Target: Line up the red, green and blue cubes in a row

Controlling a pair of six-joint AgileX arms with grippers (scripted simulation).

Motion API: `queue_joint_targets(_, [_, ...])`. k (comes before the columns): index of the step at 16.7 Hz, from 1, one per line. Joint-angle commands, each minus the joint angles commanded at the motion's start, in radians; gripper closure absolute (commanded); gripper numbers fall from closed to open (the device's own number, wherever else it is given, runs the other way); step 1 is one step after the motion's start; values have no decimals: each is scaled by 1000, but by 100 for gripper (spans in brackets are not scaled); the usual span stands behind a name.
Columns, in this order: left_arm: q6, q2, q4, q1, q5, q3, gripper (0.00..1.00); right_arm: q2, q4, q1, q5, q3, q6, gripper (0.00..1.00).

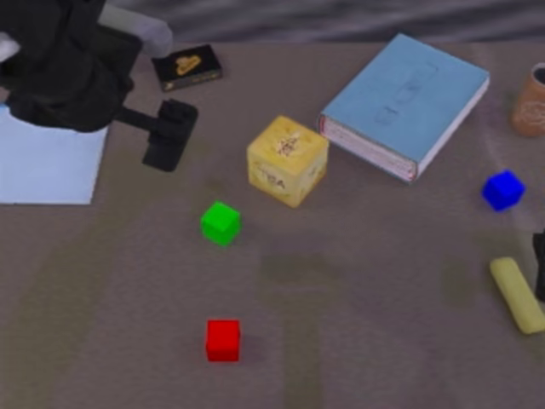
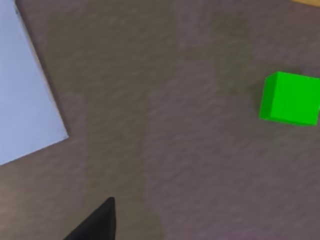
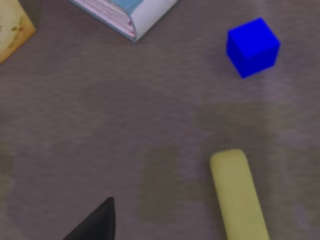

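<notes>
the left gripper (image 1: 170, 135) hangs over the table's upper left beside the pale blue sheet (image 1: 47, 166), and i cannot tell how its fingers stand; the green cube (image 1: 220, 222) sits near it, lower and to the right, just below the yellow printed box (image 1: 287, 159). the red cube (image 1: 223, 339) lies well below the green one, almost straight under it. the blue cube (image 1: 502, 189) rests far off at the right side, between the blue book (image 1: 409, 98) and the yellow bar (image 1: 517, 294), near the right arm at the edge.
</notes>
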Motion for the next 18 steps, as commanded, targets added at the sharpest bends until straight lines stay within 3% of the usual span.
queue_joint_targets(5, [19,417,-205,-83,2,338,0,-463,271,-176,-59,-343,-160,0])
queue_joint_targets(9, [26,614,-298,-121,1,502,0,-685,443,-266,-102,-490,-231,0])
queue_joint_targets(18, [28,671,-320,-126,0,546,0,-742,496,-292,-115,-527,-250,0])
